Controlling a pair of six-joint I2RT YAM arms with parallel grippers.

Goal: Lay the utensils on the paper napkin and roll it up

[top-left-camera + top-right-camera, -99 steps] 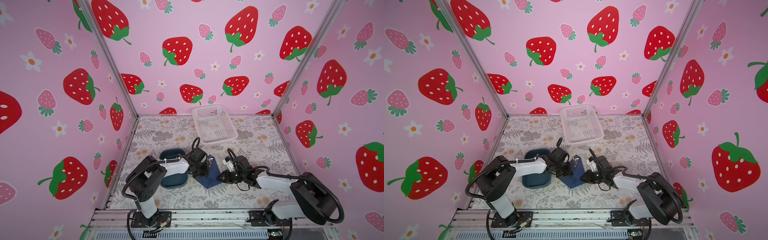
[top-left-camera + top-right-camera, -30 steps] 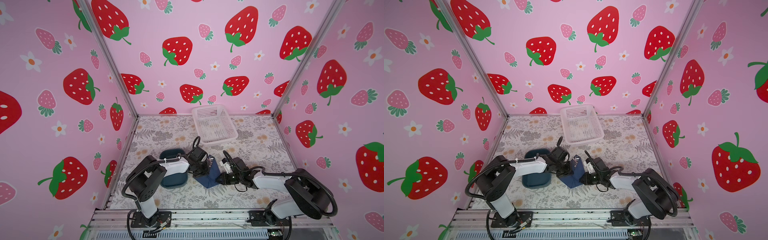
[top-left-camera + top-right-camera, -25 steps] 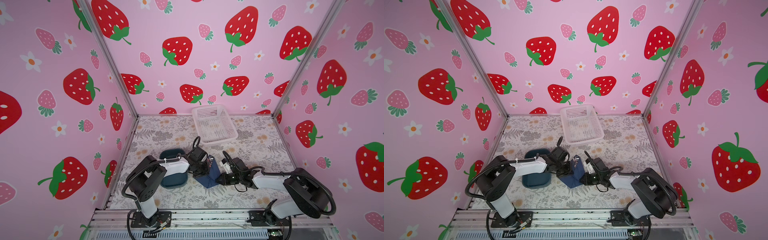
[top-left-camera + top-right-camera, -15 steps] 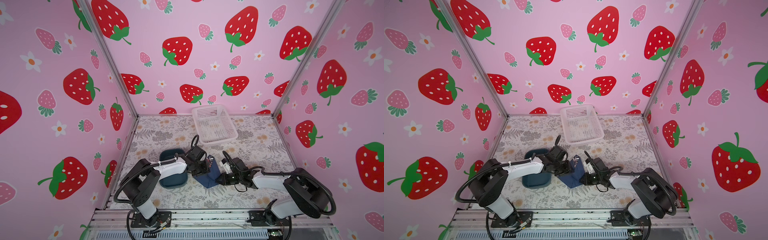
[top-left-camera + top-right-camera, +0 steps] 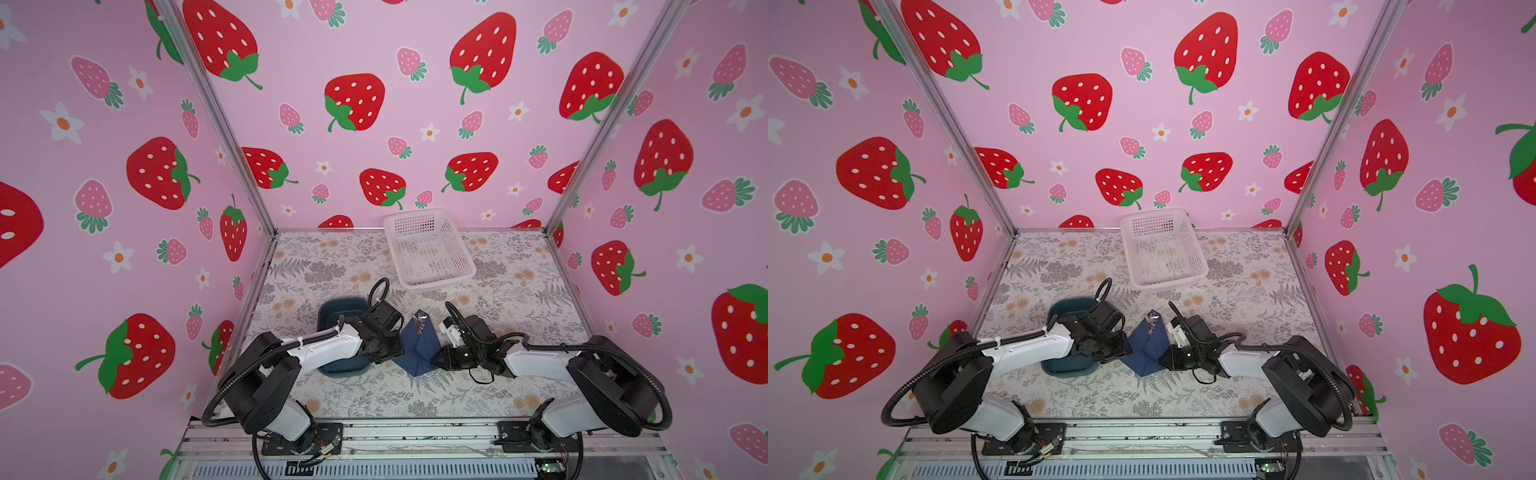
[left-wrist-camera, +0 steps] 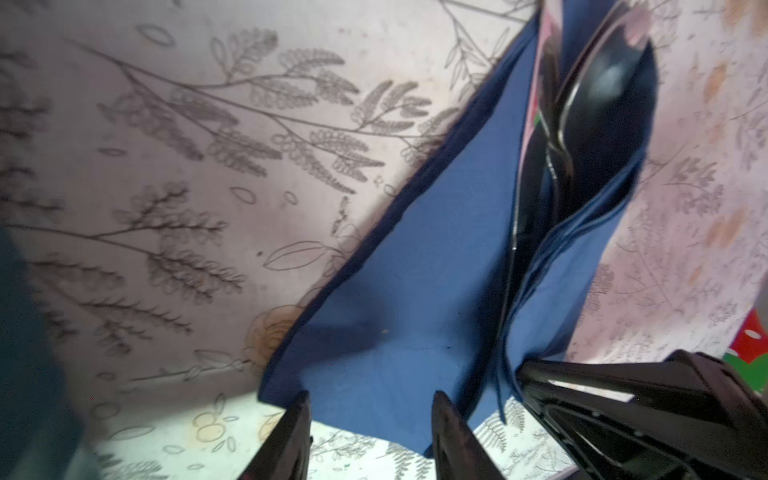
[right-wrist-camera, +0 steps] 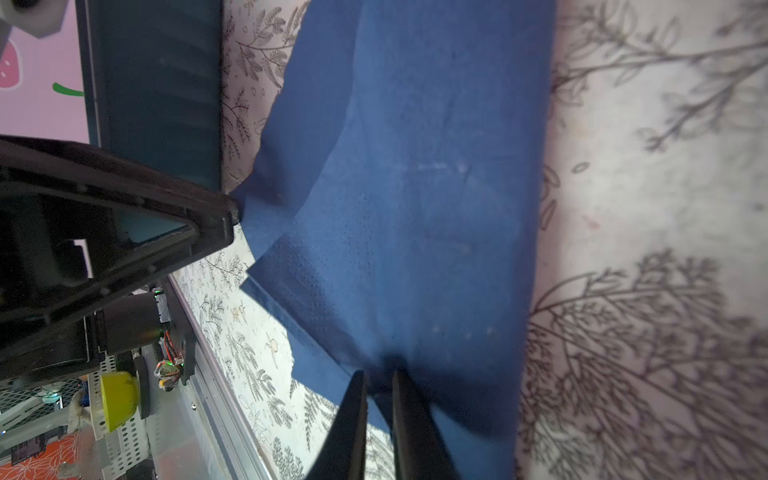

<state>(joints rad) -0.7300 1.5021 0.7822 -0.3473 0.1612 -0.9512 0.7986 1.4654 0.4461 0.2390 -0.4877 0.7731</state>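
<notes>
The navy paper napkin (image 5: 417,347) (image 5: 1148,347) lies near the table's front middle, folded into a cone around the utensils. Their shiny tips (image 5: 420,319) (image 5: 1153,319) stick out of its far end. In the left wrist view a spoon bowl (image 6: 598,95) and slim handles lie inside the fold of the napkin (image 6: 415,270). My left gripper (image 5: 392,354) (image 5: 1121,354) (image 6: 370,401) is open at the napkin's left edge, its fingers apart over the near corner. My right gripper (image 5: 434,360) (image 5: 1163,360) (image 7: 379,374) is shut on a pinch of the napkin (image 7: 415,187) at its right side.
A teal tray (image 5: 336,309) (image 5: 1065,309) (image 7: 158,83) sits just left of the napkin, under my left arm. A white perforated basket (image 5: 430,249) (image 5: 1163,249) stands at the back middle. Pink strawberry walls close in three sides.
My left gripper has opened and let go of the napkin's left edge, and its arm has shifted a little. The right gripper stays shut on the napkin, hardly moved.
</notes>
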